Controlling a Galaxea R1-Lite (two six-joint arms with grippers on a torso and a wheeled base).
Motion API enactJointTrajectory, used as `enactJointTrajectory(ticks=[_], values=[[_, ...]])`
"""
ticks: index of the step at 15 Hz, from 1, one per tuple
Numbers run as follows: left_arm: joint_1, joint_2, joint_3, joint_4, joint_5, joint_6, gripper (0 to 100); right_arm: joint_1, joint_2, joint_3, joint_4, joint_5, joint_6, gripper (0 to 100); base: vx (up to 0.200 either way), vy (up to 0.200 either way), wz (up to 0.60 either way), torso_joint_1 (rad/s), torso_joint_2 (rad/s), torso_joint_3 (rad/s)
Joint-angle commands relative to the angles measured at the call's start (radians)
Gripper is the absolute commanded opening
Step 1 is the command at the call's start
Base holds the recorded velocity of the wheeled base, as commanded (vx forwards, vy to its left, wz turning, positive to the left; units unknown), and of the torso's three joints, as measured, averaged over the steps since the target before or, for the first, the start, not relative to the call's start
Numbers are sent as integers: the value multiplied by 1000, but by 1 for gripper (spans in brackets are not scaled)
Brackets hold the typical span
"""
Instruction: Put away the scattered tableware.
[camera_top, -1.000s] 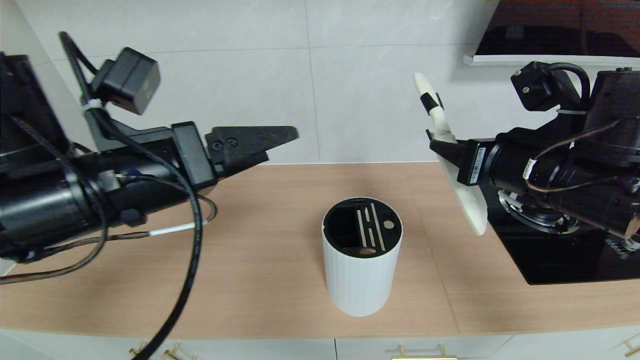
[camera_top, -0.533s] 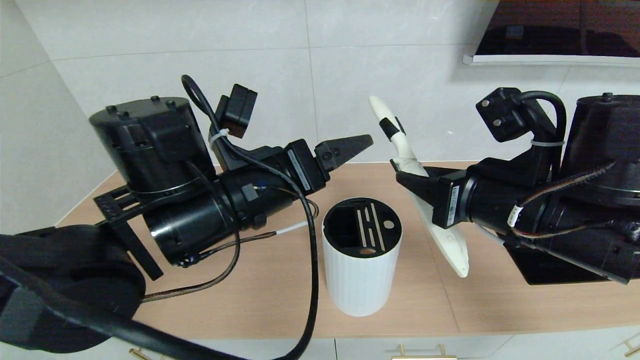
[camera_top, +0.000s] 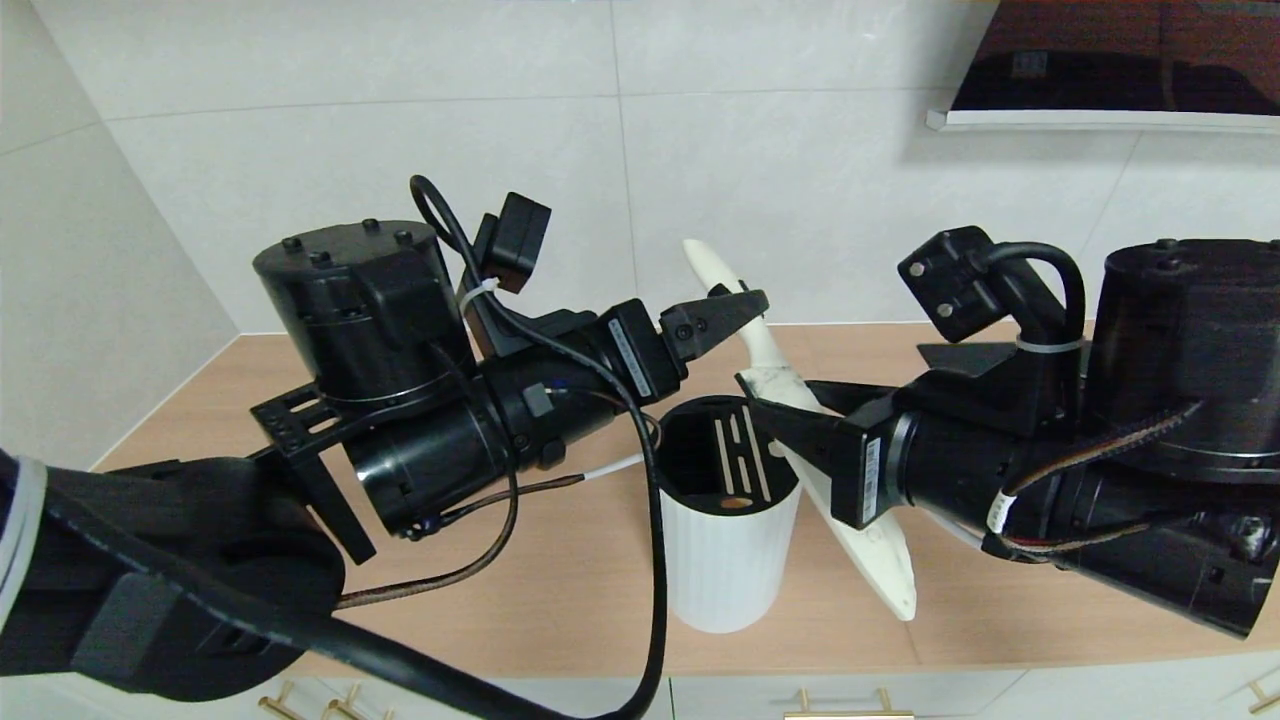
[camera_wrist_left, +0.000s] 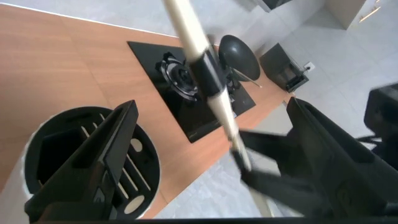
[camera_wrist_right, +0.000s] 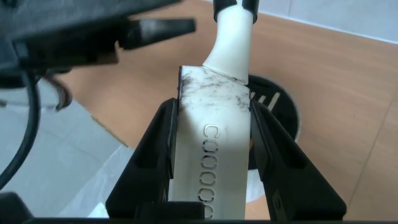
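There are two grippers, one knife and one holder.

The right gripper (camera_top: 795, 420) (camera_wrist_right: 211, 134) is clamped on the white knife (camera_top: 768, 352) (camera_wrist_right: 214, 118) (camera_wrist_left: 211, 81), one finger on each edge of the blade. The blade end slants down below and behind this gripper, and the handle rises up ahead of it.

The left gripper (camera_top: 735, 310) (camera_wrist_left: 211, 106) is spread wide. The single black band of the knife handle sits between its two fingers. In the left wrist view there is a gap on each side, so it grips nothing.

The white holder (camera_top: 725, 570) (camera_wrist_left: 37, 134) (camera_wrist_right: 273, 102) stands on the counter (camera_top: 560, 580), below both grippers. It is just under the left one's tips and beside the right one's. Its black top has one large opening and several slits. One black hob (camera_wrist_left: 180, 81) lies beyond the left gripper.
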Motion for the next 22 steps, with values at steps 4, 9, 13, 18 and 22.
enactJointTrajectory(ticks=[4,9,13,18,22], values=[[0,20,-10,-2,0,-1,100,28,7,11,-4,1,1,0,0,0,0,0,0,0],[0,52,-18,-20,4,-2,100,44,5,17,-4,1,1,0,0,0,0,0,0,0],[0,53,-18,-20,6,-2,100,59,5,26,-4,1,1,0,0,0,0,0,0,0],[0,53,-18,-20,4,-2,100,62,5,29,-4,1,1,0,0,0,0,0,0,0],[0,53,-16,-20,1,-2,0,64,4,29,-6,1,1,0,0,0,0,0,0,0]])
